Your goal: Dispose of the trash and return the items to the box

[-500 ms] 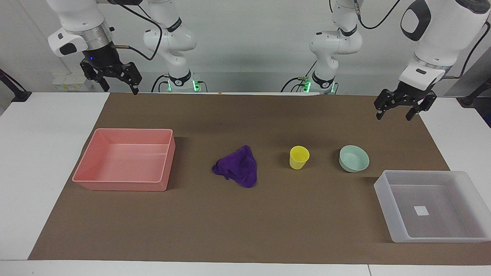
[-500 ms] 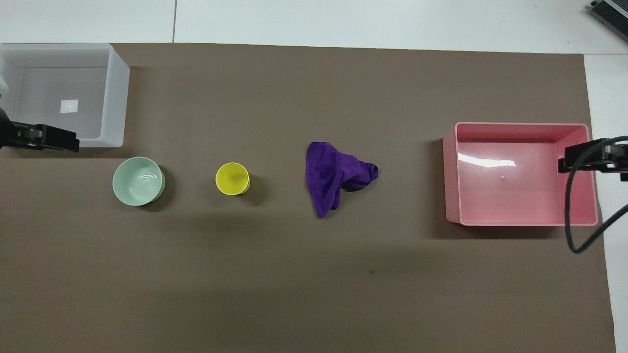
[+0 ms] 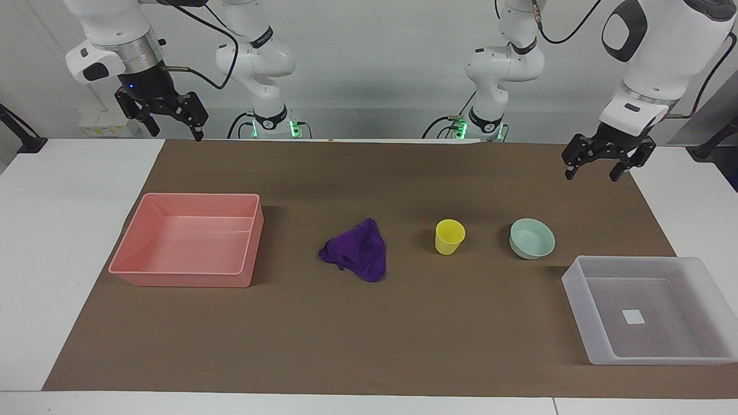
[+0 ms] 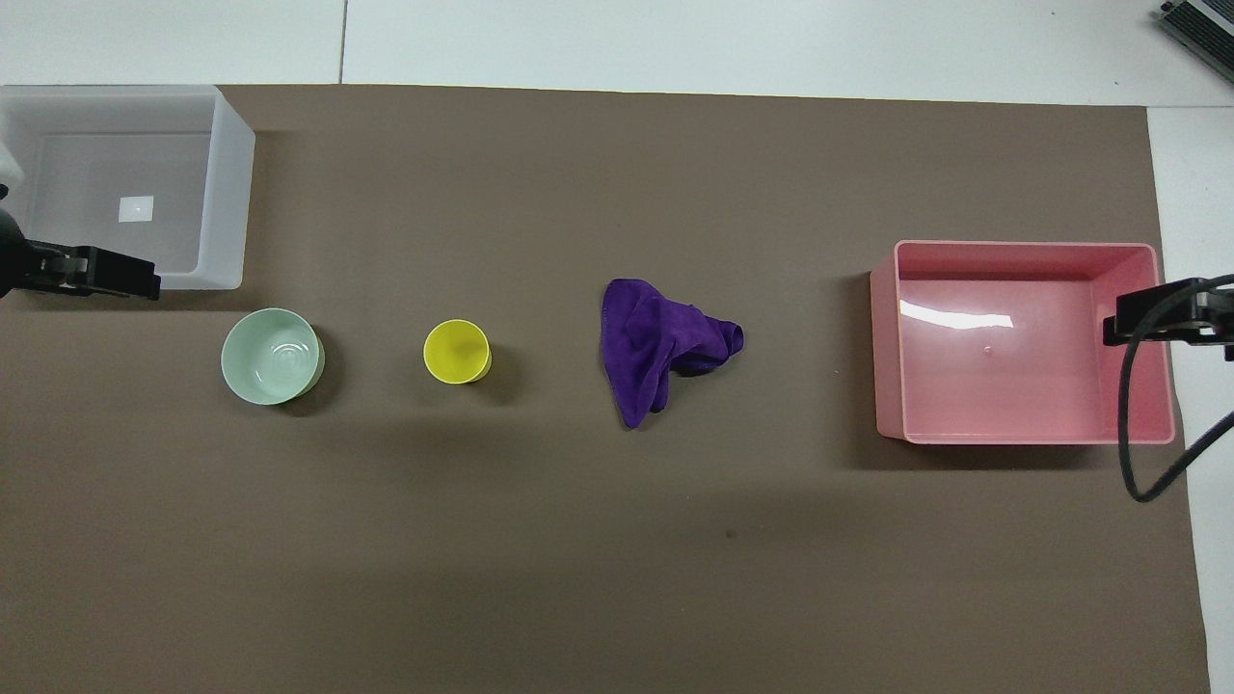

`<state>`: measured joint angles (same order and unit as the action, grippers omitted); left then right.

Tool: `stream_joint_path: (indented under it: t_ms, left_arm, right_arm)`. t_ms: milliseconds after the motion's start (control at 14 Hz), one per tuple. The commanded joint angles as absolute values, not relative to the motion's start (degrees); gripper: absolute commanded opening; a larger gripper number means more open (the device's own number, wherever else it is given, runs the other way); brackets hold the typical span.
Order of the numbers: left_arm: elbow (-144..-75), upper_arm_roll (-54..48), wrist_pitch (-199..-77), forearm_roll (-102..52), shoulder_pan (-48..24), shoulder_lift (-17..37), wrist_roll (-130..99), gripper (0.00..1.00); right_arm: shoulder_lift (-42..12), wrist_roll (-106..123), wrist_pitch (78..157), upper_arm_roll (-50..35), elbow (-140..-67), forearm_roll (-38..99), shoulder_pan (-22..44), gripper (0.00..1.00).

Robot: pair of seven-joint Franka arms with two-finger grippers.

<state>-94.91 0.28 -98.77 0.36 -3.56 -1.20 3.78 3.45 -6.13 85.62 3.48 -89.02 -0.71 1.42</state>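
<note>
The purple cloth rag (image 3: pixel 356 250) (image 4: pixel 661 347) lies bunched on the brown mat at mid-table. The yellow cup (image 3: pixel 449 236) (image 4: pixel 456 352) stands upright beside it, toward the left arm's end. The mint-green bowl (image 3: pixel 531 238) (image 4: pixel 271 355) stands beside the cup, further toward that end. The translucent tray (image 3: pixel 582 305) (image 4: pixel 228 183), with a white label on its floor, sits at the left arm's end, farther from the robots than the bowl. My left gripper (image 3: pixel 592 175) (image 4: pixel 96 273) hangs open and empty, high over the mat's corner at that end. My right gripper (image 3: pixel 177 136) (image 4: pixel 1147 318) hangs open and empty, high at the right arm's end.
A pink rectangular bin (image 3: pixel 124 253) (image 4: pixel 1032 251) stands empty on the mat at the right arm's end. A black cable (image 4: pixel 1133 424) loops down from the right arm beside the bin. The brown mat (image 3: pixel 369 334) covers most of the white table.
My right gripper has barely moved. The left gripper has barely shifted. The objects have not moved.
</note>
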Motion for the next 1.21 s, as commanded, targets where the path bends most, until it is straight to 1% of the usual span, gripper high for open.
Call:
stream_joint_path:
  t_ms: [0, 357, 571, 857, 1143]
  left_arm:
    - [-95.71, 0.18, -97.82, 0.18, -3.17, -2.11, 3.87, 1.0]
    - [-97.2, 0.18, -98.87, 0.26, -2.9, -2.63, 4.39, 1.0]
    - [-99.13, 0.18, -102.03, 0.26, -2.9, -2.9, 4.31, 1.0]
    - [-105.54, 0.18, -107.65, 0.26, -2.55, -3.87, 4.48, 1.0]
    - [-116.43, 0.09, -120.37, 0.18, -0.62, -3.34, 4.57, 1.0]
  right_arm:
    - [4.92, -4.31, 86.83, 3.25, -91.31, -0.18, 0.97, 1.0]
    - [5.01, -3.7, 86.92, 3.16, -91.41, -0.53, 1.23, 1.0]
    - [5.1, -3.6, 88.24, 2.99, -91.93, -0.53, 1.23, 1.0]
    - [5.19, -3.69, 88.24, 2.99, -92.11, -0.53, 1.23, 1.0]
    - [5.45, -3.69, 88.24, 2.99, -92.55, -0.44, 1.23, 1.0]
